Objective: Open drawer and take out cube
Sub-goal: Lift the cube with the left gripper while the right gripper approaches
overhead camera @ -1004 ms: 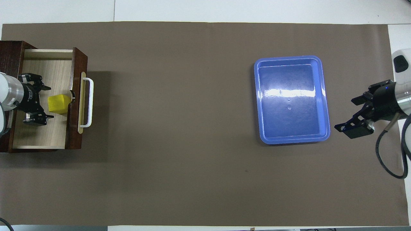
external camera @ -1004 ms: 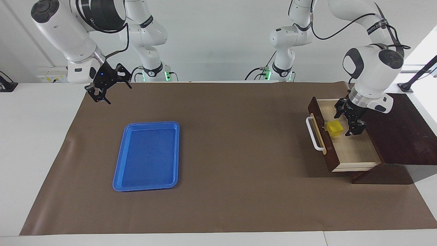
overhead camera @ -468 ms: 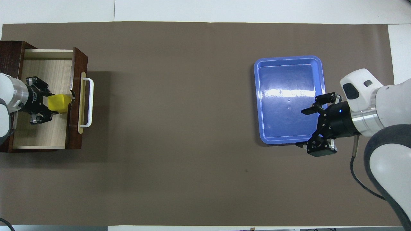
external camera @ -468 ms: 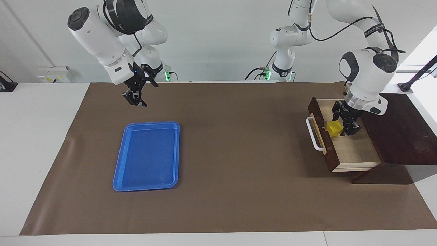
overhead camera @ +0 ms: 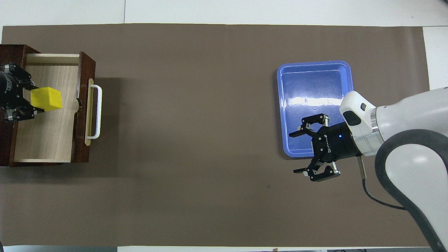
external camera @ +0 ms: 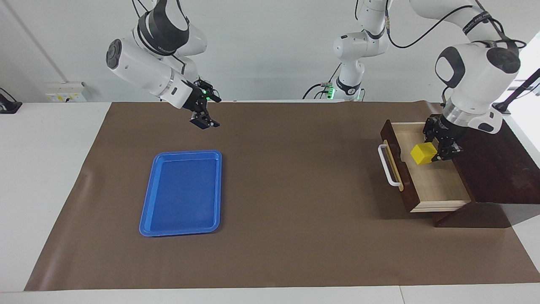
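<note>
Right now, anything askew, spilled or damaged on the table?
Nothing stands out. The drawer is pulled open and intact; the left gripper is shut on the yellow cube, raised over the drawer's interior. The blue tray lies flat and bare. The right gripper hangs open above the mat, near the tray.

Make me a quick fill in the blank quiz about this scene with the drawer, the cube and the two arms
1. The left tool is shut on the ____ cube.
2. The cube is held above the open ____, whose handle is white.
3. The blue tray holds ____.
4. The right tool, up in the air, has its fingers ____.

Missing words: yellow; drawer; nothing; open
</note>
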Action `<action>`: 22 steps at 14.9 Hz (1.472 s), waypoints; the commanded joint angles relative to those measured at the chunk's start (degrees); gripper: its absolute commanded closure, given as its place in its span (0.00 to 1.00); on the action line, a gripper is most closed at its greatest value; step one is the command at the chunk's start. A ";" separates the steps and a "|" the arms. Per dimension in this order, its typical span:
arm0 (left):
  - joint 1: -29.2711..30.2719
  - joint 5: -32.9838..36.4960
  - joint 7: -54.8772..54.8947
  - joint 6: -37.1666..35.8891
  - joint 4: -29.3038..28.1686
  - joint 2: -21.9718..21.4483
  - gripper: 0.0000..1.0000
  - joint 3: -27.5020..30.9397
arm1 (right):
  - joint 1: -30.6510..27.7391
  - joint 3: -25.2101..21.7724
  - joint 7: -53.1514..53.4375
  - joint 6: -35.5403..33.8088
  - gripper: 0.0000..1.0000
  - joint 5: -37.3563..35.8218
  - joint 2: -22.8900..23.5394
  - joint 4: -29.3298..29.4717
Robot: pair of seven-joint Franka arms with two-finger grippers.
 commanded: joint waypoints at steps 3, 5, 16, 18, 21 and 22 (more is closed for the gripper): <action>-9.64 -1.15 -12.31 -6.13 4.47 1.11 1.00 0.07 | 4.02 -0.22 -13.40 3.13 0.00 7.56 4.78 -0.42; -15.00 -1.15 -18.73 -5.00 2.28 -0.02 1.00 0.07 | 4.30 -0.22 -16.85 3.66 0.00 10.82 6.20 -0.50; -35.40 -4.40 -41.42 5.54 -6.87 -2.41 1.00 -0.11 | 13.52 -0.13 -18.00 19.83 0.00 26.28 8.75 -3.93; -35.94 -4.40 -42.66 6.87 -7.83 -2.05 1.00 -0.11 | 17.29 -0.13 -18.35 24.65 0.00 27.97 9.97 -3.50; -37.08 -4.40 -43.63 6.88 -9.15 -2.58 1.00 -0.11 | 20.56 -0.13 -18.96 27.39 0.00 29.29 12.26 -0.43; -37.17 -4.40 -43.64 6.88 -9.42 -2.67 1.00 -0.20 | 20.47 -0.13 -20.01 27.31 0.00 29.55 13.74 0.45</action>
